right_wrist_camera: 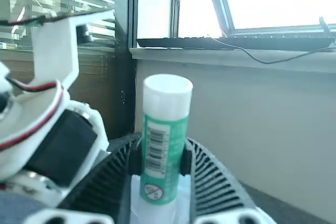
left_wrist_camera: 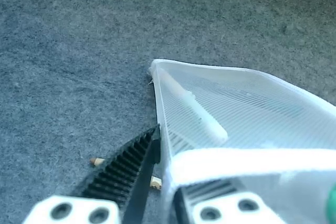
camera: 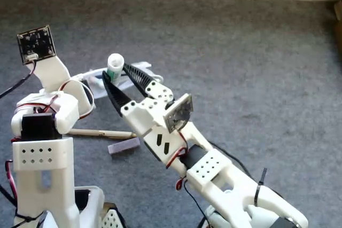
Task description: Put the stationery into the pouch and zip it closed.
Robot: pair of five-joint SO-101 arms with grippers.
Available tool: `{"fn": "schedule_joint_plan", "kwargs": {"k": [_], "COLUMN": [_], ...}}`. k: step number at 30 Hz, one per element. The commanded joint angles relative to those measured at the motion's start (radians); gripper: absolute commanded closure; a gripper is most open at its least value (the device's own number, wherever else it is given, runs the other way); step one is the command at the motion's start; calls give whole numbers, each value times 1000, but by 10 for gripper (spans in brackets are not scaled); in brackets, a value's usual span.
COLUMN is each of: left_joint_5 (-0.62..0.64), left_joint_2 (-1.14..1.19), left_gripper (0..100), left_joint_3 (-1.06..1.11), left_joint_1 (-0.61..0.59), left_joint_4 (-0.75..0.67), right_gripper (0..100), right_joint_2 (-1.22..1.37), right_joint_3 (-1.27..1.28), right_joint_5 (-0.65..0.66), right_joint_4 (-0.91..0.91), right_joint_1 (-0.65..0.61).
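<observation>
My right gripper (camera: 115,74) is shut on an upright green-and-white glue stick (camera: 114,64), held just above the mouth of the white mesh pouch (camera: 140,68). The wrist view shows the glue stick (right_wrist_camera: 160,150) clamped between the black fingers (right_wrist_camera: 210,182). My left gripper (left_wrist_camera: 163,153) pinches the pouch's rim (left_wrist_camera: 247,161) and holds it raised. A white stick-shaped item (left_wrist_camera: 202,116) lies inside the pouch (left_wrist_camera: 252,103). On the carpet near the arms lie a wooden pencil (camera: 101,132) and a pale eraser (camera: 124,146).
Grey carpet (camera: 251,62) covers the whole work surface, with open room to the right and far side. The left arm's white body (camera: 40,132) stands close beside the pouch. Two small tan bits (left_wrist_camera: 96,161) lie on the carpet under the left gripper.
</observation>
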Motion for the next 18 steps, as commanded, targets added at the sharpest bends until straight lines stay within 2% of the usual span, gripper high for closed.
{"fn": "schedule_joint_plan", "kwargs": {"k": [1,3,5,11,18], "left_joint_5": [11,9,9,9,9], "left_joint_2": [-27,-27,-27,-27,-27], "left_gripper": [994,994,994,994,994], "left_joint_3": [-19,-19,-19,-19,-19], "left_joint_1": [-15,-16,-21,-25,-25], "left_joint_4": [-23,-23,-23,-23,-23], "right_gripper": [992,988,971,830,828], "right_joint_2": [-4,-4,-4,-2,-67], "right_joint_3": [21,35,44,85,96], "right_joint_5": [37,41,103,117,120], "right_joint_4": [-51,-47,-47,-45,-21], "right_joint_1": [-4,-2,-7,-30,-39]}}
